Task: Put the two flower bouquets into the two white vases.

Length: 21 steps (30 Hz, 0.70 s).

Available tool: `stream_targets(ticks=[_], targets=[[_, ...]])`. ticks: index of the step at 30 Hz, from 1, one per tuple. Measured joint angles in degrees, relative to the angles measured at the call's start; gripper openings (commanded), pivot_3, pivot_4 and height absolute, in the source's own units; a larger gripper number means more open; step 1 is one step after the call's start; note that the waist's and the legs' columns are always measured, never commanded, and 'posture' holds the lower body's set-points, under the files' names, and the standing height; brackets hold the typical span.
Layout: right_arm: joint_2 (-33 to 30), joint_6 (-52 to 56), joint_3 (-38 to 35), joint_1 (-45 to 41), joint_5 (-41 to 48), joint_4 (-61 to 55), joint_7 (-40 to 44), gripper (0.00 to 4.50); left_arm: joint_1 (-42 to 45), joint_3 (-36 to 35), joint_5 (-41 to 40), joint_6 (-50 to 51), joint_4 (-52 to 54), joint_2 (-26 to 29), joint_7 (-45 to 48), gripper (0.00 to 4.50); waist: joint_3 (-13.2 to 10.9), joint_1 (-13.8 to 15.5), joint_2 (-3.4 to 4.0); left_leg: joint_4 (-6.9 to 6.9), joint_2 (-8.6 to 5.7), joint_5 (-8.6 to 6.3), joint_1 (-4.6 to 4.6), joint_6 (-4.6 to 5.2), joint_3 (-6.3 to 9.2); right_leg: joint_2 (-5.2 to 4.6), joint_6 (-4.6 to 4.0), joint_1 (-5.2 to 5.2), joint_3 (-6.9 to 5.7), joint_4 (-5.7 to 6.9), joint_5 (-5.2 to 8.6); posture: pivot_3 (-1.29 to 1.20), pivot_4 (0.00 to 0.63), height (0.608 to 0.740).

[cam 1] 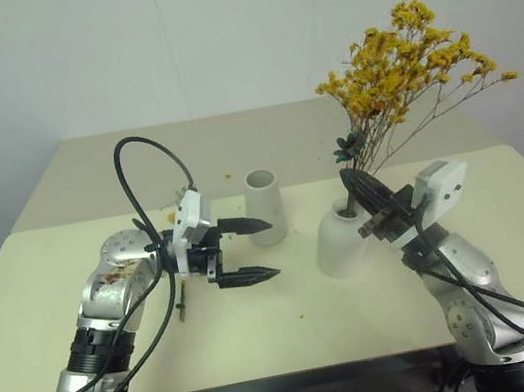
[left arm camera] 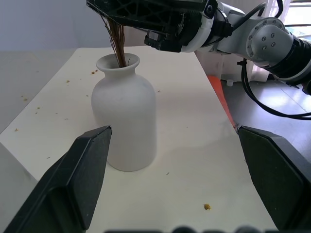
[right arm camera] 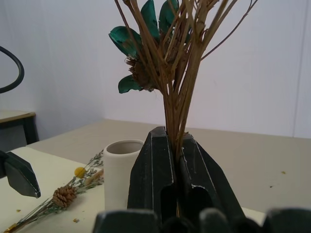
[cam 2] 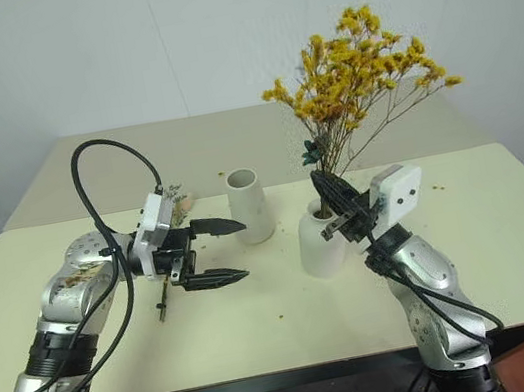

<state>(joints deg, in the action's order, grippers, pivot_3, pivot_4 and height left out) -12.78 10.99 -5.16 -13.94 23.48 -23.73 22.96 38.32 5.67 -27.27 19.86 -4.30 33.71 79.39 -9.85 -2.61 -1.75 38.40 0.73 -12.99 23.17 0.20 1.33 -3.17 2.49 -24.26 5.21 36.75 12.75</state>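
A pale cream table (cam 1: 265, 327) carries two white vases — the squat one (cam 1: 339, 239) beside the tall one (cam 1: 266, 206). A pinecone sprig (cam 2: 165, 264) lies flat on it — amid scattered yellow crumbs (cam 1: 224, 176).

Two white vases stand on the table (cam 1: 81, 319): one squat bell-shaped vase (cam 1: 343, 238) and one tall tapered vase (cam 1: 266, 205); two bouquets are present: one bushy yellow bunch (cam 1: 411, 63) with its stems in the squat vase, and one sparse sprig (right arm camera: 63, 194) with a single pinecone, lying flat; two grippers show, left gripper (cam 1: 256, 250) and right gripper (cam 1: 360, 189).
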Motion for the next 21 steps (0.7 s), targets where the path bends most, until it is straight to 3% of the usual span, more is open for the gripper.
stream_targets(ticks=[10, 21], targets=[[-2.7, -0.6, 0.1, 3.4, -1.1, -0.6, 0.6, 4.47, 0.0, -0.1, 0.0, 0.0, 0.0, 0.0, -0.1, 4.5, 0.0, 0.0, 0.0, -0.01, 0.0, 0.0, -0.01, 0.0, 0.0, 0.01, 0.0, 0.0, 0.0, 0.0, 0.01, 0.0, 0.15, 0.74], [-13.8, 6.2, -1.2, 9.5, -1.9, -8.3, 1.9, 4.47, 0.0, -0.1, 0.0, -0.2, 0.0, -0.1, 0.0, 4.5, 0.0, 0.0, -0.01, -0.01, -0.01, 0.0, -0.01, 0.0, -0.02, 0.0, 0.11, 0.02, 0.03, -0.01, 0.08, 0.0, 0.15, 0.74]])
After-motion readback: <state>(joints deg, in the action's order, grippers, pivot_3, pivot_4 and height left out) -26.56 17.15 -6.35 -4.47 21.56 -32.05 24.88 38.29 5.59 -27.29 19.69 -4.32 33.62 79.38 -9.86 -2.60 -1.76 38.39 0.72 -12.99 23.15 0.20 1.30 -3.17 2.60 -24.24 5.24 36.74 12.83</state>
